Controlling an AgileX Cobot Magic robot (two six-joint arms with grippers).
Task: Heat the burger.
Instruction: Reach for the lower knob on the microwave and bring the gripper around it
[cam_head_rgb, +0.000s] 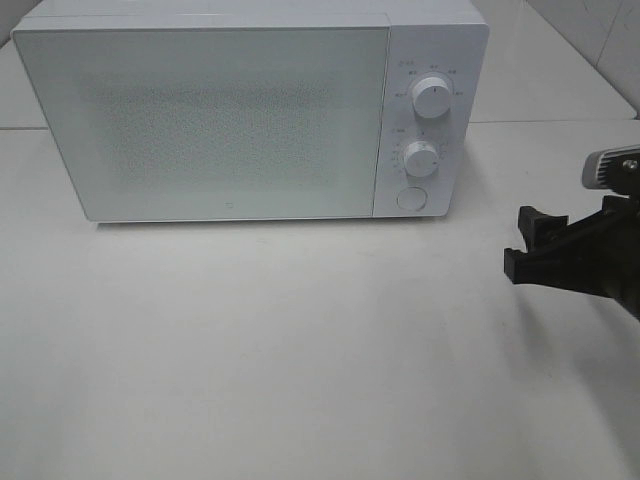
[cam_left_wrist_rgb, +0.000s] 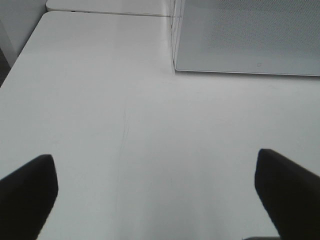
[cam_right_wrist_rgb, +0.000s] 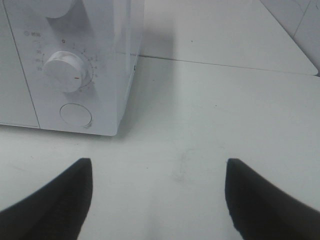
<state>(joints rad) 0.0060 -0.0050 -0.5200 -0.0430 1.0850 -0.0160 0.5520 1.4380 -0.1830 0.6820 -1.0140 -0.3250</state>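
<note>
The burger is not in view in any frame. The white microwave (cam_head_rgb: 200, 120) stands at the back of the table with its frosted door shut; what is inside is hidden. My right gripper (cam_head_rgb: 520, 245) is open and empty, hovering to the right of the microwave. In the right wrist view it (cam_right_wrist_rgb: 159, 170) faces the control panel's lower knob (cam_right_wrist_rgb: 65, 70) and round button (cam_right_wrist_rgb: 75, 115). My left gripper (cam_left_wrist_rgb: 155, 170) is open and empty over bare table, in front of the microwave's lower left corner (cam_left_wrist_rgb: 176, 67). It is outside the exterior high view.
The control panel has an upper knob (cam_head_rgb: 432, 97), a lower knob (cam_head_rgb: 421, 158) and a round button (cam_head_rgb: 410, 198). The white table (cam_head_rgb: 300, 350) spreads in front of the microwave. A table seam (cam_right_wrist_rgb: 225, 65) runs behind on the right.
</note>
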